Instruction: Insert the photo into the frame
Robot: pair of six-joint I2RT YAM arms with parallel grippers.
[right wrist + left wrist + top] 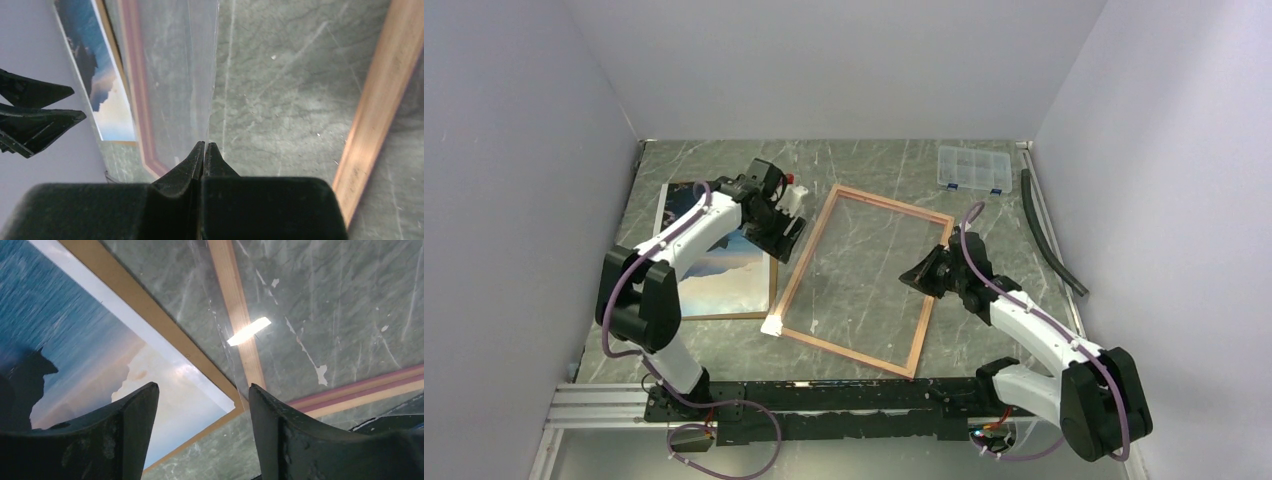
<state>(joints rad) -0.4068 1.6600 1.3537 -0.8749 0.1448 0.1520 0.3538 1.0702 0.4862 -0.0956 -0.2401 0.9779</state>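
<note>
The photo [724, 272] lies picture side up on a brown backing board [724, 316] at the left of the table. The frame [894, 206] lies flat in the middle, tan reverse up. My left gripper [782, 226] hangs open over the photo's right edge, beside the frame's left rail. In the left wrist view the gripper [202, 386] has nothing between its fingers; below are the photo [75, 340], the board's corner [150, 315] and the frame rail [235, 300]. My right gripper [921, 272] sits at the frame's right side, shut [205, 143] on the edge of a thin clear sheet [200, 75].
A clear compartment box [972, 168] stands at the back right. A black hose [1049, 232] runs along the right wall. A white glare on the clear sheet shows at the frame's near left corner. Walls close in on three sides.
</note>
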